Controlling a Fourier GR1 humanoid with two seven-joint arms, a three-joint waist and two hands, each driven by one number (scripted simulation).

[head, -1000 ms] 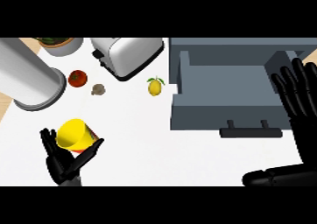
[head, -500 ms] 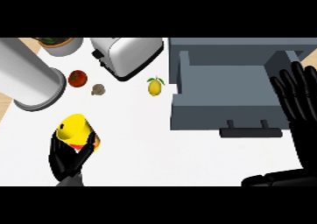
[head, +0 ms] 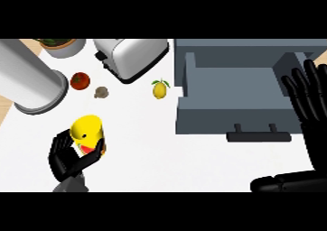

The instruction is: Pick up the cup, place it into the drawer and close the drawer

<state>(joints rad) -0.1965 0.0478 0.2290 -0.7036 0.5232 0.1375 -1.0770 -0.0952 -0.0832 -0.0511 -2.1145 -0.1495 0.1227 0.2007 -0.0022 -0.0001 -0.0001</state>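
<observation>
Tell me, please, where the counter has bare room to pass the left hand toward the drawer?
Bare counter runs from the cup in the left hand to the drawer front, below the lemon. Crowded: upper left, around toaster, tomato and canister.

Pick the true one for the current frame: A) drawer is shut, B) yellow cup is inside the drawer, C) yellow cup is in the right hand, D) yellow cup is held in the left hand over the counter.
D: the left hand's fingers curl round the yellow cup over the white counter, well left of the grey drawer, which stands pulled open with nothing showing inside; the right hand is open beside it.
</observation>
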